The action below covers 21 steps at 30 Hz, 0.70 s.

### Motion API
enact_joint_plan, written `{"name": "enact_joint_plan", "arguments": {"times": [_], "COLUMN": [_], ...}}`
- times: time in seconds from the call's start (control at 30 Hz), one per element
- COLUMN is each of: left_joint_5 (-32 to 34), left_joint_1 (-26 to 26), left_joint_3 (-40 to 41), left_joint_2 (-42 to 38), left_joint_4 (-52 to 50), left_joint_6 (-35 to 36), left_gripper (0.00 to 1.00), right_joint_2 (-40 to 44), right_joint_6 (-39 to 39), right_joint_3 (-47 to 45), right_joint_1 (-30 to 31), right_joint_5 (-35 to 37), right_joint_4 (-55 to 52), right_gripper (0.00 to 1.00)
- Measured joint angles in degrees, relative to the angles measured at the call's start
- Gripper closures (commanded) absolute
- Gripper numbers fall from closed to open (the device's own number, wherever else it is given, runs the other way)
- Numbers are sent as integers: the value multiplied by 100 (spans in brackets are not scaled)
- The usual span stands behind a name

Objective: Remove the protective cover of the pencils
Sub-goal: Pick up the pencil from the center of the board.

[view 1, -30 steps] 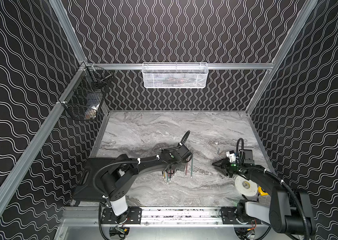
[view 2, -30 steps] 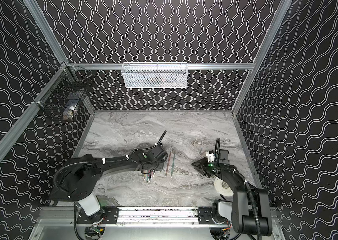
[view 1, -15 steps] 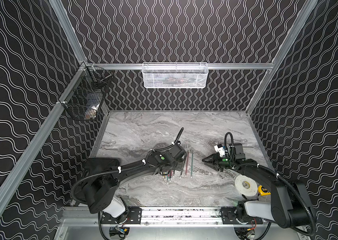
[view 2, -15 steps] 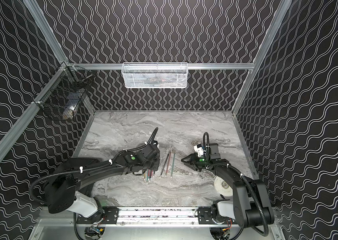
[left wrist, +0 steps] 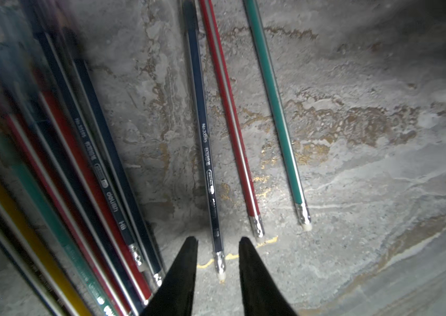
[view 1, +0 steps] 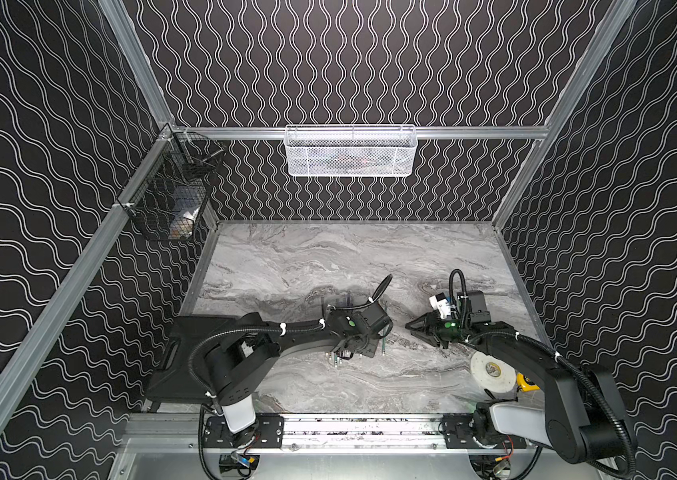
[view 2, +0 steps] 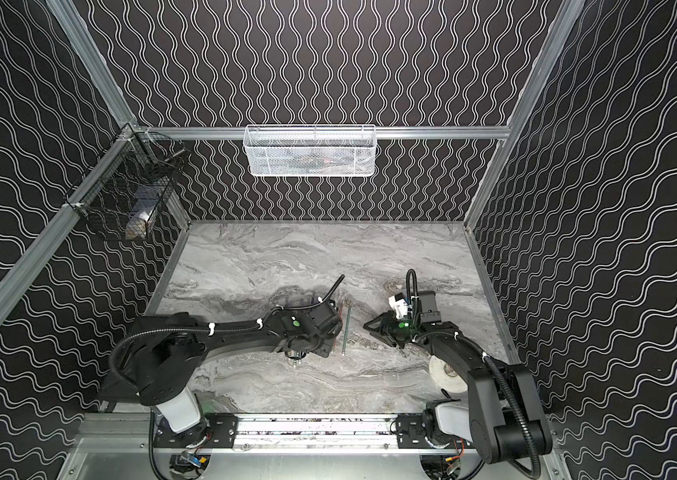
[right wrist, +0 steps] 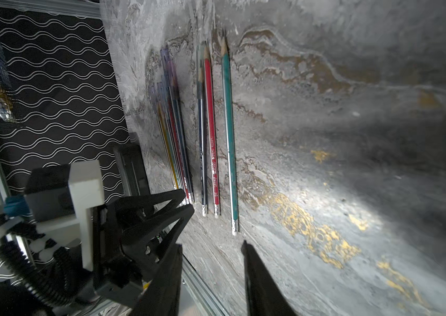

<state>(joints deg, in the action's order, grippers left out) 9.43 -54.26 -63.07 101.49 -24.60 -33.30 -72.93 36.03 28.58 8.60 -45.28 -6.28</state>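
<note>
Navy, red and green pencils (left wrist: 235, 131); grey marbled table (left wrist: 366, 191); black walls (view 1: 370, 62) with white wavy lines.

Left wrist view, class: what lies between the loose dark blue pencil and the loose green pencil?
One thin red wooden pencil lies between the dark blue pencil and the green pencil; both wrist views show it.

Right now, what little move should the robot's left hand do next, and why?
Probably lower the left gripper onto the loose dark blue pencil and pinch its eraser end. Its jaws stand open, not touching the dark blue pencil, which lies loose beside the red pencil and green pencil, while the bundle seems sleeved in a clear cover.
</note>
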Motion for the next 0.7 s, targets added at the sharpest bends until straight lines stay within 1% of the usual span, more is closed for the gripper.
{"name": "enact_joint_plan", "arguments": {"times": [0.07,0.13,0.47,0.6,0.7], "left_joint_5": [28,70,348,509,503], "left_joint_1": [-55,-90,-181,-184,-184], "left_joint_3": [-111,-192,-415,-426,-400], "left_joint_2": [146,282,706,769,752], "left_joint_4": [-55,-105,-267,-129,-59], "left_joint_6": [2,15,22,22,24], "left_gripper": [74,75,76,83,88], "right_joint_2": [37,72,149,151,146], "right_joint_6": [-44,-68,-109,-111,-111], "right_joint_3": [-31,-55,-118,-118,-118], "right_joint_1": [0,-4,-66,-83,-90], "right_joint_5": [0,0,-4,-7,-9], "right_joint_4": [-9,-11,-11,-11,-11], "right_gripper": [63,63,63,63,63]}}
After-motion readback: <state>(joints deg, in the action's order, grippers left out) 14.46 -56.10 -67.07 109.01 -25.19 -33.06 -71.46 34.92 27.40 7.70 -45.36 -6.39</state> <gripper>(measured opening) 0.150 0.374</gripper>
